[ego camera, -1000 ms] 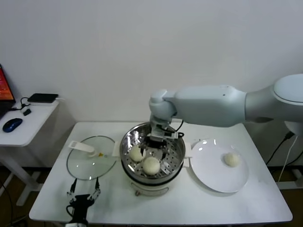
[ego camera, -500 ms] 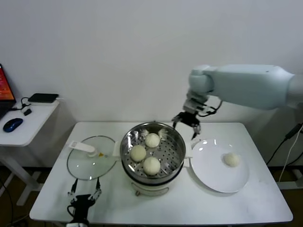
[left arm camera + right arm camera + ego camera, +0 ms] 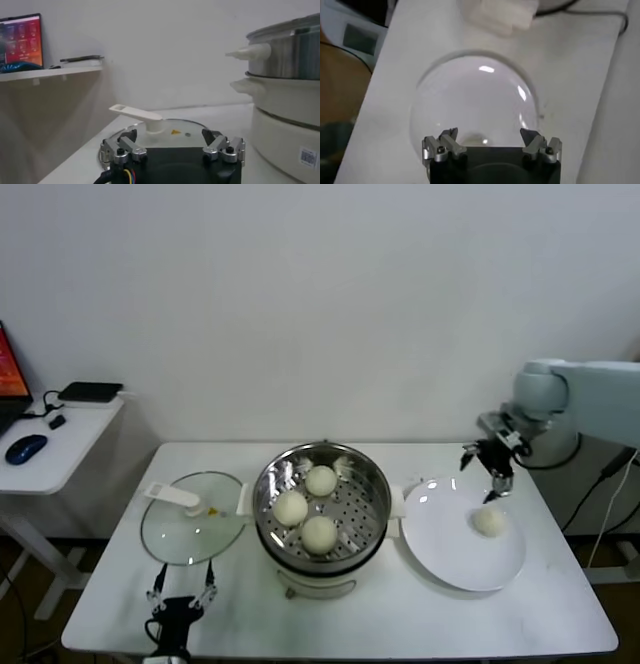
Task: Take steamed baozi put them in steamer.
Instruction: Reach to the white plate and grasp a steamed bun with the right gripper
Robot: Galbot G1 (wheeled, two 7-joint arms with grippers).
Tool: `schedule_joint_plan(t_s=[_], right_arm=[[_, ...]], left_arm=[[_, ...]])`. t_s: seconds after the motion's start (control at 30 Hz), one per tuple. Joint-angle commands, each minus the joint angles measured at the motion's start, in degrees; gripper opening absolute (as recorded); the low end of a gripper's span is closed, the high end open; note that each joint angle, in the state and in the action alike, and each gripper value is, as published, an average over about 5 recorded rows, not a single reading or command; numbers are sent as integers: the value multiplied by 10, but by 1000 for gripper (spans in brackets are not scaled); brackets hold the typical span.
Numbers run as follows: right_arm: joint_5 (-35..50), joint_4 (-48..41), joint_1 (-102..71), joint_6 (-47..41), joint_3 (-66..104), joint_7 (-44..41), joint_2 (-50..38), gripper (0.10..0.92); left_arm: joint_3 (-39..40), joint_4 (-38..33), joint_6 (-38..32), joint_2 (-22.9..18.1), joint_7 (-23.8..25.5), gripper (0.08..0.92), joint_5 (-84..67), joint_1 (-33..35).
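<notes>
Three off-white baozi (image 3: 320, 480) (image 3: 290, 507) (image 3: 319, 533) lie on the perforated tray of the shiny steel steamer (image 3: 371, 478) at the table's middle. A fourth baozi (image 3: 489, 521) lies on the white plate (image 3: 450, 554) to the right. My right gripper (image 3: 483, 467) is open and empty, hovering above the plate's far edge, just beyond that baozi. The right wrist view looks down on the plate (image 3: 470, 95) between the open fingers (image 3: 532, 139). My left gripper (image 3: 178, 599) is open and parked at the table's front left, near the lid.
A round glass lid (image 3: 185, 534) with a white handle lies left of the steamer; it also shows in the left wrist view (image 3: 150, 122), with the steamer's wall (image 3: 290, 105) beside it. A side desk (image 3: 50, 444) with a mouse stands at far left.
My right gripper left a third baozi in the steamer, then swung right, from above the steamer's rim to above the plate's far edge. The left arm has not moved.
</notes>
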Motion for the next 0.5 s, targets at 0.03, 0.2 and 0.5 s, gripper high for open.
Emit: schedule_joint_plan(t_s=[0.03,0.2,0.5], right_arm=[[-76,-38,-132,-93,67,55,-79,823],[-102,-84,-197,-92,126,57,-64,823],[-128,-131,-250,-85,169,55,-37,823]], left_arm=[[0,3,-2,1,0,823,6,2],[-2,6,-2,2,0,823,8,3],[-8,9,-1,5,1,823,13,2]])
